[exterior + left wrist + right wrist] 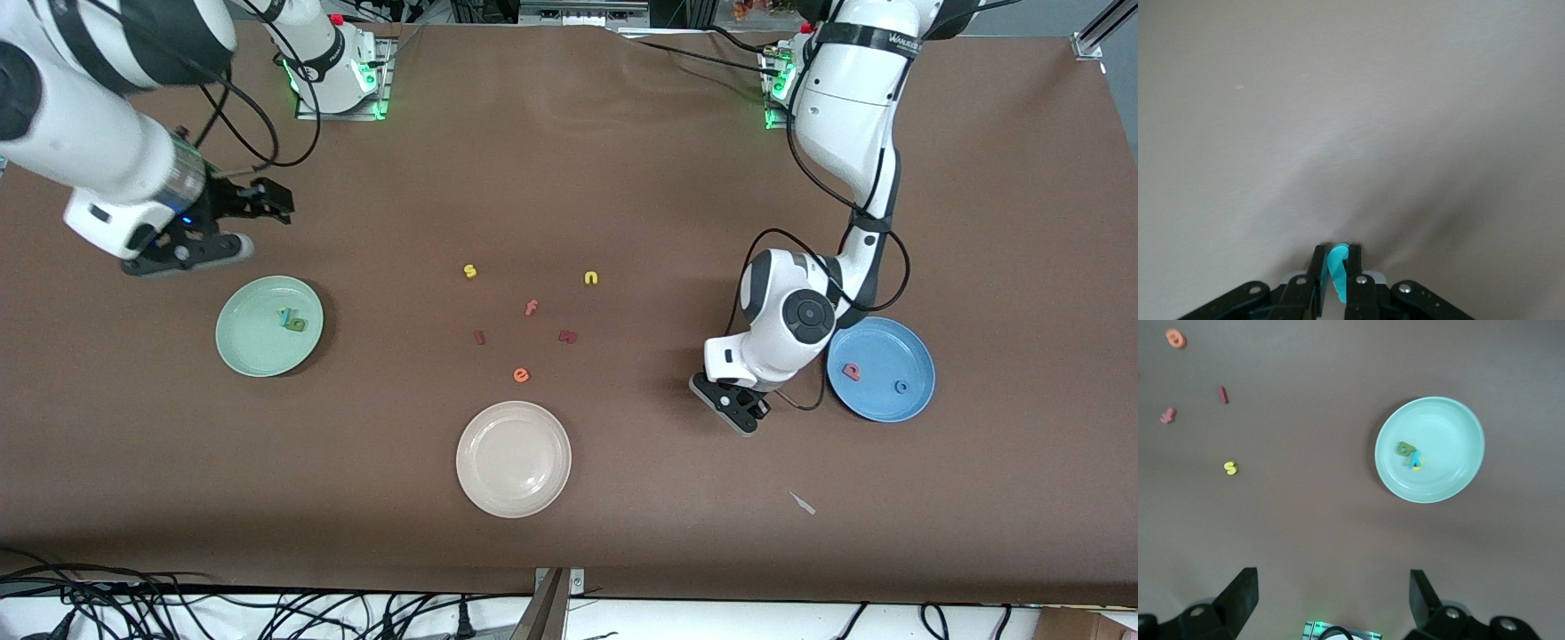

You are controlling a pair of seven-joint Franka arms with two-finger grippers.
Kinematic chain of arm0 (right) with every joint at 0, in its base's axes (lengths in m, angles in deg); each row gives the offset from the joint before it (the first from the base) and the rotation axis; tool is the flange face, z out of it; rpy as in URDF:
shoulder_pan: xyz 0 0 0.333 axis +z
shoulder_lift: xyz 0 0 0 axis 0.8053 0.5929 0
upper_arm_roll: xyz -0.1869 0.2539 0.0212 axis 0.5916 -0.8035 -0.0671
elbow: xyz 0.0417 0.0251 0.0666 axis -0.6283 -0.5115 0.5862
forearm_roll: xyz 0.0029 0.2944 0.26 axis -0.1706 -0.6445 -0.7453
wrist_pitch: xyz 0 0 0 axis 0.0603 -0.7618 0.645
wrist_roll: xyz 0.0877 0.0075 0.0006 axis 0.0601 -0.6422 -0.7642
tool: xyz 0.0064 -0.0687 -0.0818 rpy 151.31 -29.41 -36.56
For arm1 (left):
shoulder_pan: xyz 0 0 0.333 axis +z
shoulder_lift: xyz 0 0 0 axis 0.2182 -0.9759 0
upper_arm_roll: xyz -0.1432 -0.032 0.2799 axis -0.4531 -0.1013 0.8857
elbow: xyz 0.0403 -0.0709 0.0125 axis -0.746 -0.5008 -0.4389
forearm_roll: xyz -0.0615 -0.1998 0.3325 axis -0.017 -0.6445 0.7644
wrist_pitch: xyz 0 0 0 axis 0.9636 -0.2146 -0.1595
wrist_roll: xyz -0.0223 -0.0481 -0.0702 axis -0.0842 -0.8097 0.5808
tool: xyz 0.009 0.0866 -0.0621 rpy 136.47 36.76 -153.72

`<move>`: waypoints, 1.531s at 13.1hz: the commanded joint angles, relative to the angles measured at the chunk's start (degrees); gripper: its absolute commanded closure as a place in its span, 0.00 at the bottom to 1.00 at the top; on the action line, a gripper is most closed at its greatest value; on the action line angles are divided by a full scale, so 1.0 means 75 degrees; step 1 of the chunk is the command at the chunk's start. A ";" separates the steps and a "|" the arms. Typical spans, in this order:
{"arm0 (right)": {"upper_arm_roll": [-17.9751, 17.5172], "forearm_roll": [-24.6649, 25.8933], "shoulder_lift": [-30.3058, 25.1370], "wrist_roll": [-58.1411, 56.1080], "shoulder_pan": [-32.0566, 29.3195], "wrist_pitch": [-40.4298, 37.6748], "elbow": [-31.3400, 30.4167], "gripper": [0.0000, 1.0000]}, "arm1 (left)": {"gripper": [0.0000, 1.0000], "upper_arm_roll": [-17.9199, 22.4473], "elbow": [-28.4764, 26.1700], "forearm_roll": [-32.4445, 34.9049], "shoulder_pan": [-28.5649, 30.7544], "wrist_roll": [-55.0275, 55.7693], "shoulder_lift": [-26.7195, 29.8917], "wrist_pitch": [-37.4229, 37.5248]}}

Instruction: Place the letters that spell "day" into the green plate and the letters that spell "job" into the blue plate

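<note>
Your left gripper (1337, 280) is down at the table (622, 160), pinched shut on the teal "j" (1337, 270), which stands on edge between its fingers. The blue plate (916, 391) lies just beside that gripper, toward the left arm's end of the table, and already carries the pink "b" (851, 372) and the dark blue "o" (901, 386). I judge the "j" to be light, soft foam: it will squash and can twist or slip, so keep hold across its flat faces near the stem, not the hook. Your right gripper (1331, 603) is moving with fingers wide apart, above bare table just beside the green plate (244, 351), where the green, yellow and teal letters (292, 319) sit clustered together.
</note>
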 commanded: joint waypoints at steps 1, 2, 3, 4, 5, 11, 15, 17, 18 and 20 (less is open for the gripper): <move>-0.0260 0.0094 -0.0489 -0.0088 -0.0667 0.0027 -0.0207 0.00 | 1.00 0.0091 -0.0537 0.0007 0.0519 -0.0351 0.1034 0.0429; -0.0260 0.0036 -0.0582 -0.0088 -0.0877 0.0015 -0.0207 0.00 | 1.00 0.0080 -0.0888 0.0030 0.0882 -0.0374 0.1537 0.0710; -0.0249 -0.0022 -0.0699 -0.0041 -0.1112 0.0061 -0.0207 0.00 | 1.00 0.0068 -0.1194 0.0042 0.1187 -0.0386 0.2007 0.1038; -0.0248 -0.0023 -0.0700 -0.0052 -0.1160 -0.0019 -0.0219 0.00 | 1.00 0.0010 -0.1359 0.0042 0.1585 -0.0549 0.2336 0.1505; -0.0248 -0.0023 -0.0677 -0.0087 -0.1184 -0.0032 -0.0207 0.00 | 1.00 -0.0014 -0.1570 0.0042 0.1960 -0.0864 0.2548 0.1881; -0.0202 0.0094 -0.0595 -0.0064 -0.1348 0.0027 -0.0149 0.00 | 0.78 -0.0002 -0.2943 0.0042 0.2878 -0.1429 0.3125 0.1908; -0.0190 0.0012 -0.0502 0.0018 -0.1395 -0.0009 -0.0148 0.00 | 0.00 0.0009 -0.2943 0.0019 0.2971 -0.1324 0.3078 0.1803; -0.0178 0.0012 -0.0443 -0.0017 -0.1395 -0.0020 -0.0148 0.00 | 0.00 0.0033 -0.3082 0.0019 0.3053 -0.1312 0.3112 0.1639; -0.0178 0.0012 -0.0443 0.0017 -0.1395 -0.0009 -0.0148 0.00 | 0.00 0.0033 -0.3257 0.0019 0.3170 -0.1301 0.3298 0.1615; -0.0108 0.0012 -0.0419 -0.0029 -0.1442 0.0003 -0.0148 0.00 | 0.00 0.0033 -0.3283 0.0031 0.3252 -0.1300 0.3906 0.1370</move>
